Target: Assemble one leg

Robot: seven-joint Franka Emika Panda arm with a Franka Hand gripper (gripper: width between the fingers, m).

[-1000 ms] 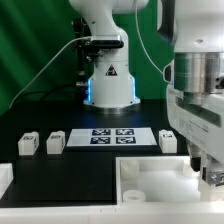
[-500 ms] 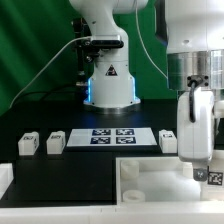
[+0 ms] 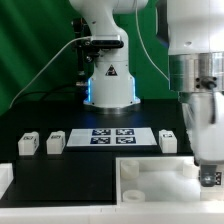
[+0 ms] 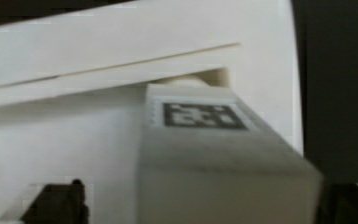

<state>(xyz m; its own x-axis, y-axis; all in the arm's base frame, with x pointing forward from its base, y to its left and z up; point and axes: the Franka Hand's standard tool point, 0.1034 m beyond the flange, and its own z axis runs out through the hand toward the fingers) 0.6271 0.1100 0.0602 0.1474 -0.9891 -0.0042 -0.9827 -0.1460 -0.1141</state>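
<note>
One leg (image 3: 210, 178), a white block with a black-and-white marker, stands on the white tabletop (image 3: 150, 178) at the exterior view's right. My gripper (image 3: 207, 170) is down over it. In the wrist view the leg (image 4: 211, 130) fills the middle, with the gripper (image 4: 208, 205) around it. The dark fingers (image 4: 53, 203) stand wide apart, and a gap shows between them and the leg. Three more legs lie on the black table: two at the left (image 3: 27, 144) (image 3: 55, 141) and one at the right (image 3: 168, 139).
The marker board (image 3: 110, 137) lies in the middle behind the tabletop. The robot's white base (image 3: 108, 80) stands behind it. A white part (image 3: 4, 180) lies at the left edge. A green curtain hangs behind.
The hand has turned about its upright axis over the leg. The leg's marker stays at almost the same spot.
</note>
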